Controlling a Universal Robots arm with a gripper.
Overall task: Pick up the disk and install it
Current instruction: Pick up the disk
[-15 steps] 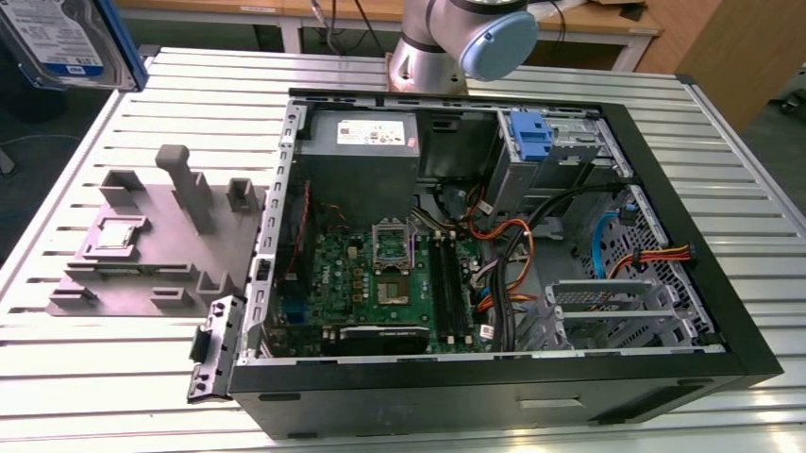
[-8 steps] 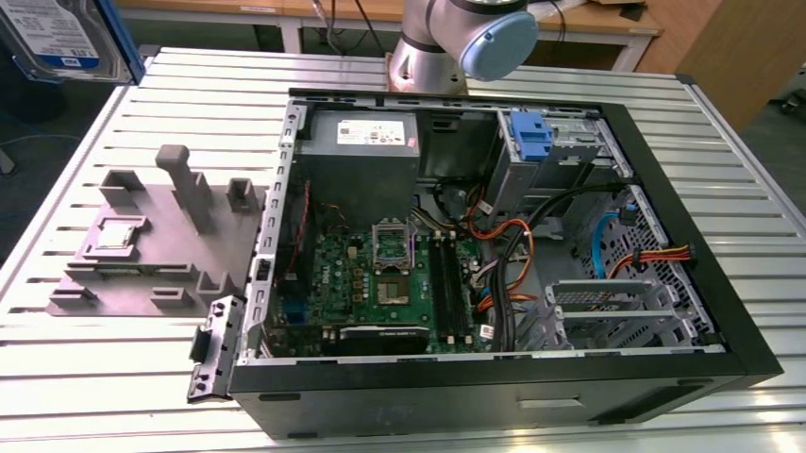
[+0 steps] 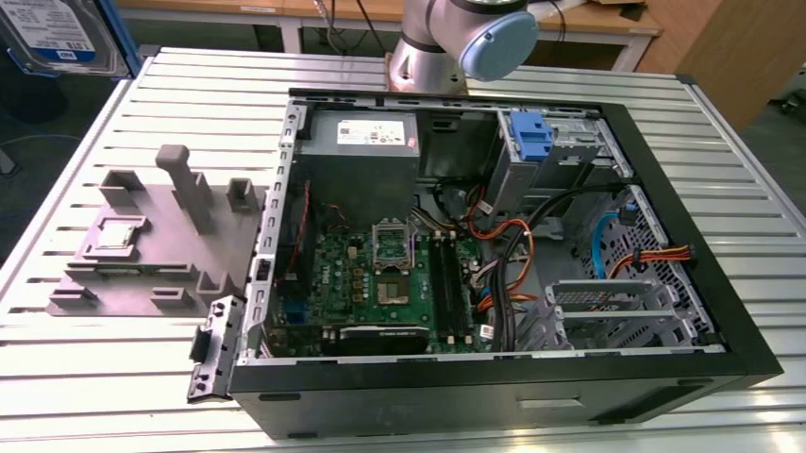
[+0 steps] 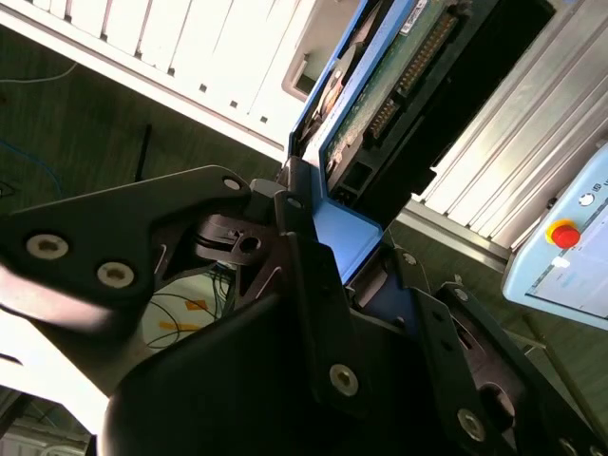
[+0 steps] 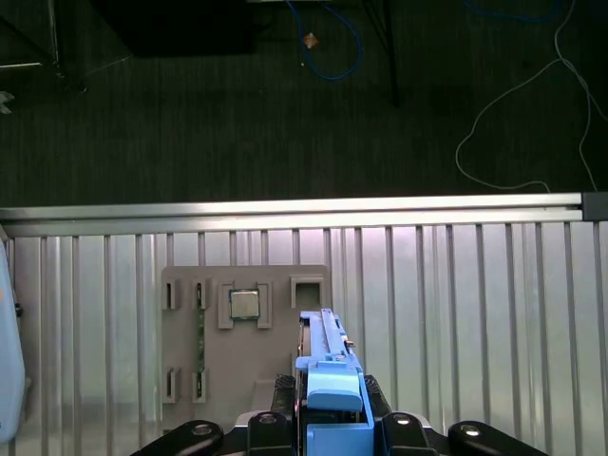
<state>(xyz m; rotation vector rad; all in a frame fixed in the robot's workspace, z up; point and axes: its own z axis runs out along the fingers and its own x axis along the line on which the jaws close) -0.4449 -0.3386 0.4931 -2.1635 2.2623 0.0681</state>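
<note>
Black gripper (image 4: pixel 344 255) linkage looms closest in both wrist views, its jaws clamped on the blue carrier of the disk (image 4: pixel 380 104), held clear of the slatted table (image 5: pixel 475 313). Beneath lies a grey fixture plate (image 5: pixel 275 353) carrying 1 chip (image 5: pixel 245 304). In the exterior view, the open computer case (image 3: pixel 504 387) sits beside that plate.

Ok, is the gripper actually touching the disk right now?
Touching. In the second wrist view the gripper clamps the disk by its blue carrier, jaws pressed against both sides with no gap.
</note>
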